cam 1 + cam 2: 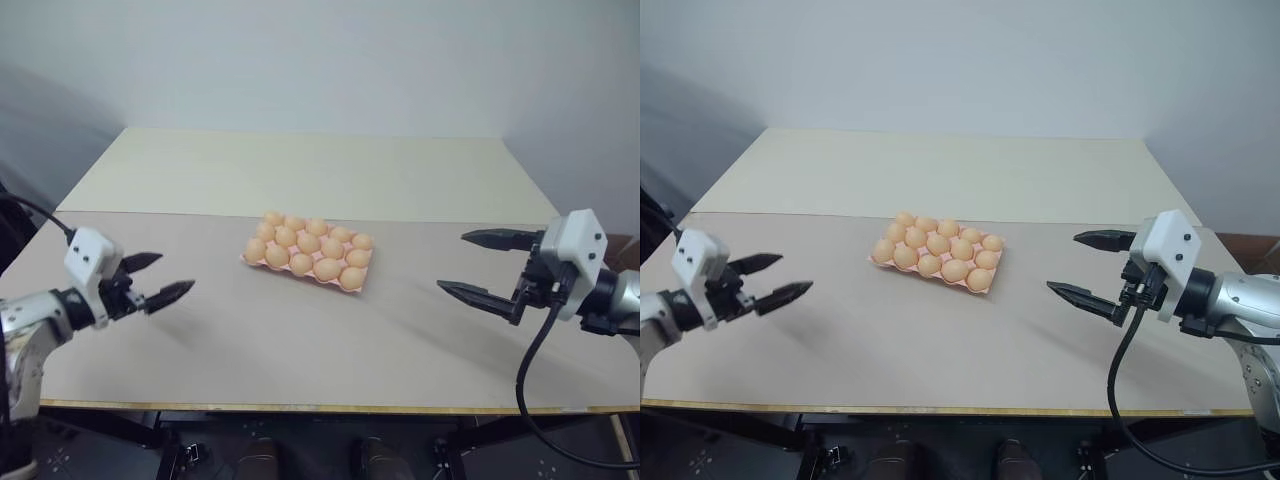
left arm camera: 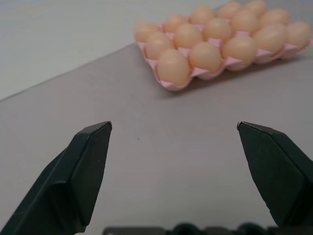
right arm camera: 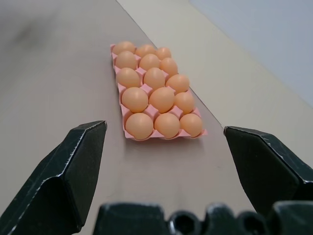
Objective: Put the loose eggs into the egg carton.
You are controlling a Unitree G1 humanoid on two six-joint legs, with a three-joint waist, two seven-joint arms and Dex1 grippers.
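The pink egg carton (image 1: pixel 247 259) lies mid-table, turned a little askew. Pale orange eggs (image 1: pixel 308 243) fill every cup that I can see. The loose eggs are out of view; no egg lies on the table outside the carton. My left gripper (image 1: pixel 176 271) hovers open to the carton's left, well apart from it, with nothing between its fingers. My right gripper (image 1: pixel 451 261) is open too, to the carton's right and equally clear of it. Both wrist views look along open black fingers toward the carton (image 2: pixel 171 86) (image 3: pixel 128 133).
The carton rests on a grey-beige table surface (image 1: pixel 300 350). A paler cream strip (image 1: pixel 300 170) runs behind it up to the white wall. The table's front edge (image 1: pixel 320 407) is close to me. A black cable (image 1: pixel 525 390) hangs from the right wrist.
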